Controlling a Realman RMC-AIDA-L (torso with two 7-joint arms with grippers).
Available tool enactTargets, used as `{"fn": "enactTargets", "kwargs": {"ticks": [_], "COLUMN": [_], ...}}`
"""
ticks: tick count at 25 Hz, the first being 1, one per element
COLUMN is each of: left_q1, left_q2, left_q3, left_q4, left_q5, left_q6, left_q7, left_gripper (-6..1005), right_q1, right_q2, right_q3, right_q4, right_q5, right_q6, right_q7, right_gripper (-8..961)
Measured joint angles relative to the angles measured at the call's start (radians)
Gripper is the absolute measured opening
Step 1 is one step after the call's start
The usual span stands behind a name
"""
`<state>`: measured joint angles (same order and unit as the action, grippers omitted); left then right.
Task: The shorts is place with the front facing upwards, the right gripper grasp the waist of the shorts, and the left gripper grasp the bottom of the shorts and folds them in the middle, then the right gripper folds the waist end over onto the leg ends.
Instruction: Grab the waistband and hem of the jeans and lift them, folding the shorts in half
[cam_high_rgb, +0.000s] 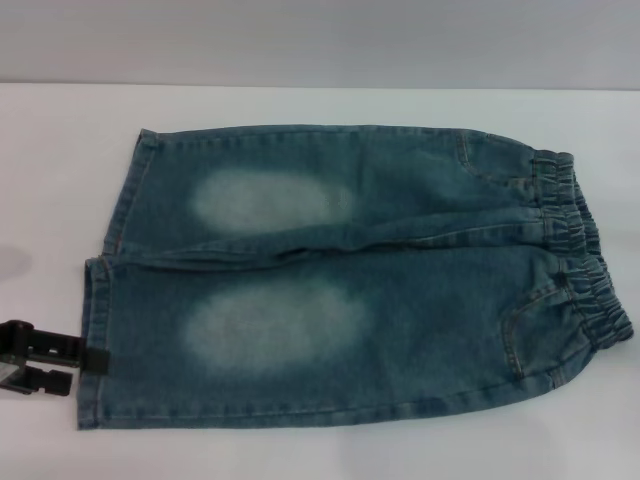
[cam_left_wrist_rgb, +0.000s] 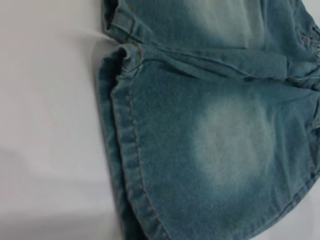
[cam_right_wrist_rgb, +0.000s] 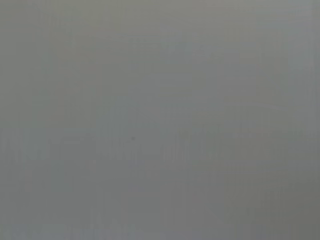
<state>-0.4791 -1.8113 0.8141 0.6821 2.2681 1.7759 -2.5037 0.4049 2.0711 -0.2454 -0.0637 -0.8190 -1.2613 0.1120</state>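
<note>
Now the shorts (cam_high_rgb: 350, 275) lie flat, front up, on the white table (cam_high_rgb: 300, 105), waist (cam_high_rgb: 580, 250) toward the right. At the near leg hem (cam_high_rgb: 95, 340) the left gripper (cam_high_rgb: 95, 360) rests; whether it grips is unclear.

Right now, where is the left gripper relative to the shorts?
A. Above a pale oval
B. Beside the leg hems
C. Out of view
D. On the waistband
B: in the head view the left gripper sits at the hem of the nearer leg of the shorts, far from the gathered waistband.
</note>
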Motion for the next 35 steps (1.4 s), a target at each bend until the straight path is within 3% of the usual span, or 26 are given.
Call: {"fn": "enactTargets", "kwargs": {"ticks": [22, 35], "left_q1": [-0.007, -0.006], "left_q2": [-0.032, -0.039], "left_q3": [0.000, 0.005], "left_q4": [-0.006, -0.007], "left_q5": [0.072, 0.072], "left_q6": [-0.029, -0.049], "left_q7": [0.010, 0.011], "left_gripper": [844, 844], "right_q1": [-0.005, -0.008], "right_q2": [0.001, 0.001], "right_q3": [0.000, 0.000], "right_q4": [0.007, 0.007], "right_q5": [0.000, 0.000], "right_q6": [-0.010, -0.010], "right_q7": [0.001, 0.014], "right_gripper": [604, 603]}}
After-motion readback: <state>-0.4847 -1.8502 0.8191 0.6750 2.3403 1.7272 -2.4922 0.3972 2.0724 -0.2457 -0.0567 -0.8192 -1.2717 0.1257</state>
